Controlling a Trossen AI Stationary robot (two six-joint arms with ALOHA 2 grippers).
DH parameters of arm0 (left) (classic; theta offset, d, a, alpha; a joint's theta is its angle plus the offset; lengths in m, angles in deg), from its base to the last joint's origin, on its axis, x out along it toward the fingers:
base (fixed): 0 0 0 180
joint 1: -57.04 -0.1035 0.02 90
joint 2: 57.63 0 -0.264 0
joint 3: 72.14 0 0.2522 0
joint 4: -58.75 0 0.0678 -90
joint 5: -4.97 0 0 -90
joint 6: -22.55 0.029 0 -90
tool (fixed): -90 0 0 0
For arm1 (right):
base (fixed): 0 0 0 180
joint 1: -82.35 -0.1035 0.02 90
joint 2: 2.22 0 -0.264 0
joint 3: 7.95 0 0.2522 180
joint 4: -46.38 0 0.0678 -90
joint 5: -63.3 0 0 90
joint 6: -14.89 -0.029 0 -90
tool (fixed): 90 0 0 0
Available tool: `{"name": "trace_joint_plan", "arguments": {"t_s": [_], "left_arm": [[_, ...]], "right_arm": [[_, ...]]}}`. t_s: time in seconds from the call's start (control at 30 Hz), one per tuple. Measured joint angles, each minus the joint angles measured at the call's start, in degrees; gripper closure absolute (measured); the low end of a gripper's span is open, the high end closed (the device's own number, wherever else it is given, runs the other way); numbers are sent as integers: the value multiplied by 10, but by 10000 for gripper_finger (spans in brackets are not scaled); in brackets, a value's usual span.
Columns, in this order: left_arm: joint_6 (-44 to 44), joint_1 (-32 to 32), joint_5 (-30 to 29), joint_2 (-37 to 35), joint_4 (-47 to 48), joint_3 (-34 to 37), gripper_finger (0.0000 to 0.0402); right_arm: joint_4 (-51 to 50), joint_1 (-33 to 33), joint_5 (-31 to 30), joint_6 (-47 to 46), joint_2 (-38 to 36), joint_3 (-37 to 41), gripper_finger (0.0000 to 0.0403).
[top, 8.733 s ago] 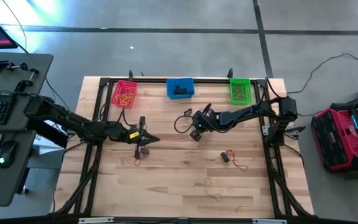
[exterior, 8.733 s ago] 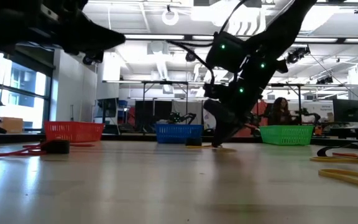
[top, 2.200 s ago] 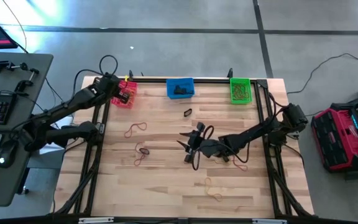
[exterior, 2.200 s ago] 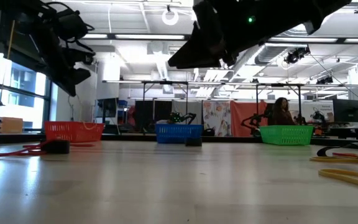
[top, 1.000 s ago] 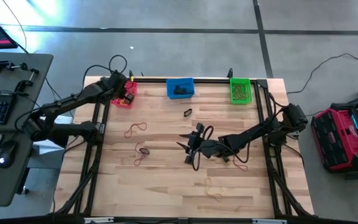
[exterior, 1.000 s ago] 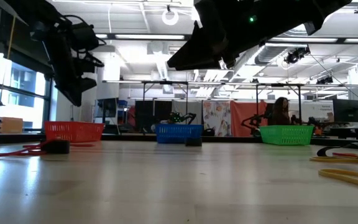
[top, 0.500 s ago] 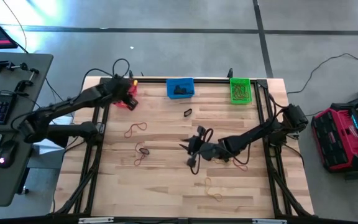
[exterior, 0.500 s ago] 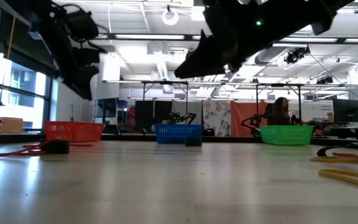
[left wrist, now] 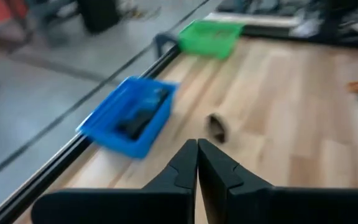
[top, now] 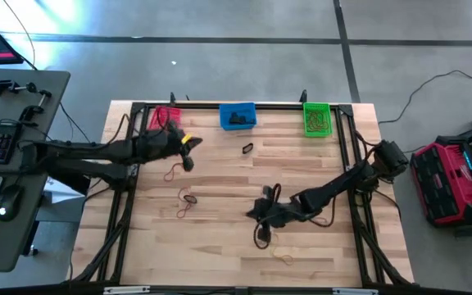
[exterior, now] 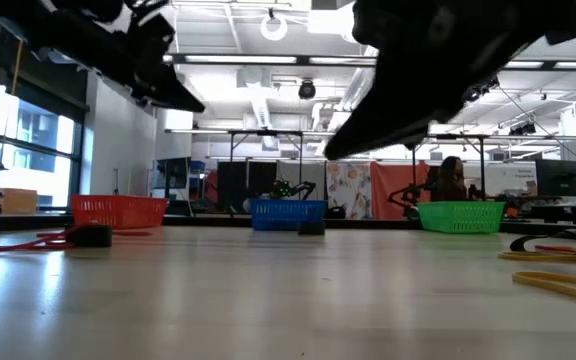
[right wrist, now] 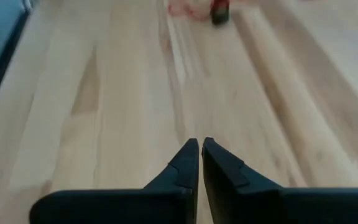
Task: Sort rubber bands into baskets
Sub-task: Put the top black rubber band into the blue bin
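At the upper left of the high view the red-pink basket [top: 162,115] sits on the table [top: 220,246] by the back rail, partly covered by the left arm. The left gripper [top: 188,141] hangs just right of it, over the wood. In the left wrist view its fingers [left wrist: 180,169] are pressed together with nothing between them.

Below it in the high view lie loose rubber bands — a red-orange loop [top: 174,171], then a darker tangle [top: 188,197] and another thin loop [top: 182,212] toward the centre left.

In the upper centre stands the blue basket [top: 238,115] with dark bands inside; the left wrist view shows it as well [left wrist: 129,117]. A single black band [top: 247,148] lies on the wood just below and right of it.

Lower centre, the right gripper [top: 259,215] reaches in from the right edge of the table, low over the boards. Its fingers [right wrist: 182,168] are closed tip to tip and hold nothing. A faint yellow-tan loop [top: 281,256] lies below it, near the table's front edge — thin enough that its shape is hard to tell.

At the upper right the green basket [top: 317,119] holds what look like yellow-tan bands.
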Motion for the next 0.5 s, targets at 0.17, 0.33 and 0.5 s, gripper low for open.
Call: {"name": "trace_joint_plan", "arguments": {"t_s": [0.17,0.33,0.5], "left_arm": [[21,65,0,0,-54,19,397],[21,118,-1,0,-73,19,397],[27,167,-1,0,-84,19,397]], "right_arm": [[-163,-31,0,-69,0,-64,391],[-311,-61,14,-121,0,-139,391],[-386,-83,40,-171,0,-165,391]]}}
